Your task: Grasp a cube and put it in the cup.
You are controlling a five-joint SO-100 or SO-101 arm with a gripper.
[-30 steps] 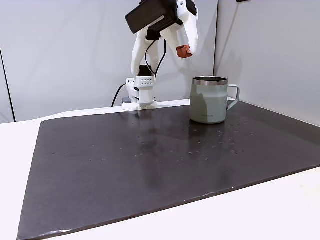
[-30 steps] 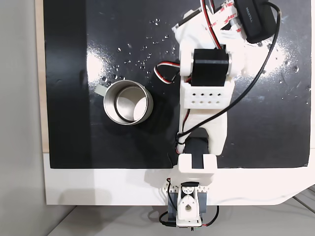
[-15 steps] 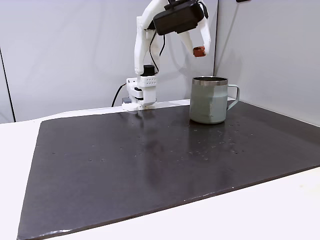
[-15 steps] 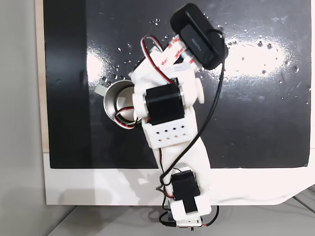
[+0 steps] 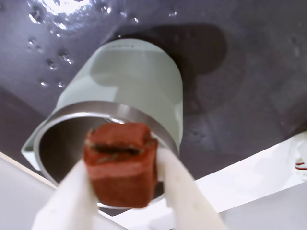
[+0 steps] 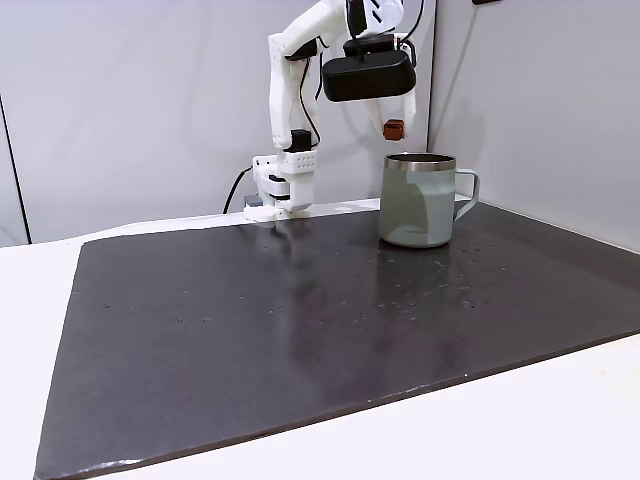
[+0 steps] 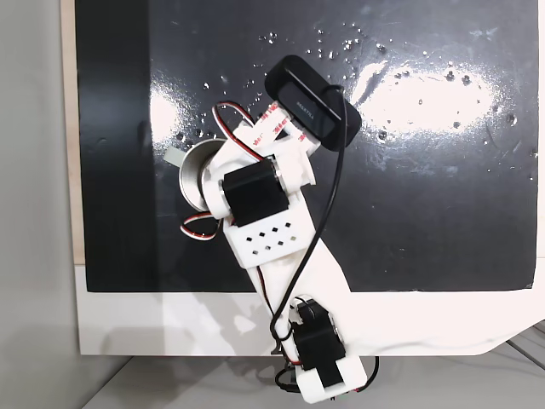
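Cube held right over the mug

So the gripper (image 5: pixel 125 191) has its two white fingers (image 5: pixel 72 201) pinched on either side of the reddish-brown cube (image 5: pixel 121 165), jaws narrow and clamped on it. In the wrist view the cube sits in front of the open mouth of the pale grey-green mug (image 5: pixel 139 86), metal rim and steel inside visible behind it (the handle pokes out at the left edge of that view). In a fixed view from the side, the cube (image 6: pixel 394 128) hangs in the air just above the mug (image 6: pixel 420 205), clear of the rim and not touching it. The mug stands upright on the dark mat (image 6: pixel 300 320). From above, the arm (image 7: pixel 264 213) covers most of the mug (image 7: pixel 192 170).
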